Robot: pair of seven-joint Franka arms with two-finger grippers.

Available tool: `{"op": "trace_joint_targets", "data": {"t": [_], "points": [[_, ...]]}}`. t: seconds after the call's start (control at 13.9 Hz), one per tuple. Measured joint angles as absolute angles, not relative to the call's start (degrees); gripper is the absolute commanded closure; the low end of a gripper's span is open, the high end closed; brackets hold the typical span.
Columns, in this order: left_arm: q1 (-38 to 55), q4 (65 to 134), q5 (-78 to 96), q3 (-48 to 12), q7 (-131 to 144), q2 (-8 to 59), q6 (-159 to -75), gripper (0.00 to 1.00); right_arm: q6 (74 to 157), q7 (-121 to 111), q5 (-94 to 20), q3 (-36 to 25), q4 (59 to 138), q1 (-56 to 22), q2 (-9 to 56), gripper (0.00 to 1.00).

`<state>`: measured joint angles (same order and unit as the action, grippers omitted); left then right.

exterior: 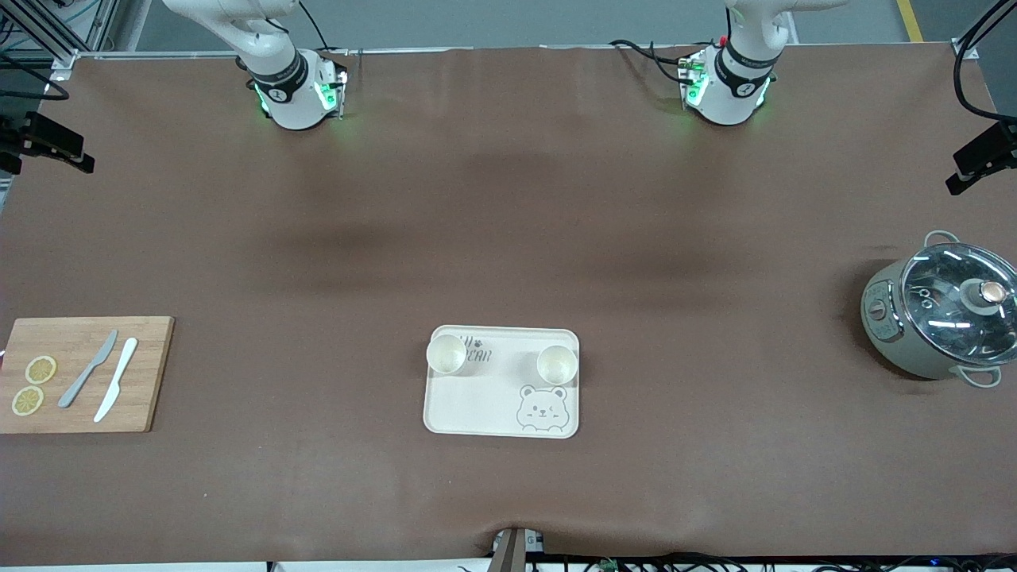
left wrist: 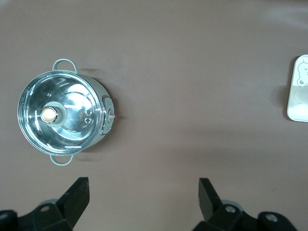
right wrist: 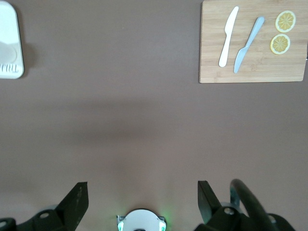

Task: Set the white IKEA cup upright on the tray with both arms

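Tray, one, near the table's camera-side edge: two white cups upright at its two corners toward the robots. Cutting board, one: two knives, two lemon slices. Lidded pot, one. Left gripper and right gripper, both raised over bare table, fingers spread, empty.

The front view looks down steeply from high across the brown-covered bench, facing both arm bases. Each wrist view looks straight down from well above. All three views share the cream-white rectangular tray.
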<state>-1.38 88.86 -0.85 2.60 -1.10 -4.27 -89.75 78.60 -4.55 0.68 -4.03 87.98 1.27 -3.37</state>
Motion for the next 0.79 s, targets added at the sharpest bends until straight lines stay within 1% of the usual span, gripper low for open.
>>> {"op": "trace_joint_targets", "data": {"t": [0.22,0.57,0.79], "points": [[-1.1,88.9,-0.8,2.4,-1.1,-4.3,-89.7,0.0,79.0,-3.8,0.6,-3.9,88.0,1.3,-3.4,0.0],[-0.7,89.7,-0.8,-1.2,-0.8,-4.3,-89.8,0.0,79.0,-3.7,0.6,-3.9,88.0,1.3,-3.4,0.0],[-0.7,90.1,-0.3,-1.5,-0.8,-4.3,-90.7,0.0,79.0,-3.6,0.3,-3.9,88.1,1.3,-3.4,0.0]]}}
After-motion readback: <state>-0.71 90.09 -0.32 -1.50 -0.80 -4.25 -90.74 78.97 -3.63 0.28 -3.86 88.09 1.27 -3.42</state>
